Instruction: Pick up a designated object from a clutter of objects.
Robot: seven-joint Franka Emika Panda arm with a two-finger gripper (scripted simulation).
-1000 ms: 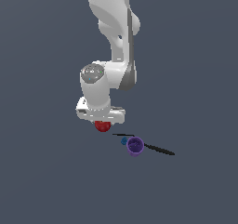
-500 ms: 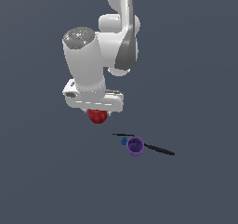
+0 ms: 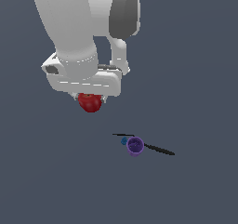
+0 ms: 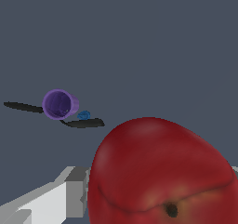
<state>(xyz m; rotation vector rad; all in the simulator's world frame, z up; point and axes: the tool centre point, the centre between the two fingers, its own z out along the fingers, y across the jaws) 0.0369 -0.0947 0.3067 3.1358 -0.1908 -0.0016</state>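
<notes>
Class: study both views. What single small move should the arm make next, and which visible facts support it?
Probably keep the tool shut and hold steady, or lift slightly. The red apple hangs in its grip, well apart from the purple cup, blue piece and black stick lying on the ground.

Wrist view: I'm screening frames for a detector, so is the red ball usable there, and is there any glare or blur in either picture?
Wrist view: the red ball fills the near corner, cropped by the frame edge, with a soft sheen and no hard glare. Exterior view: it shows small but sharp under the gripper, partly hidden on top; lighting is flat, and the purple cup is crisp.
</notes>
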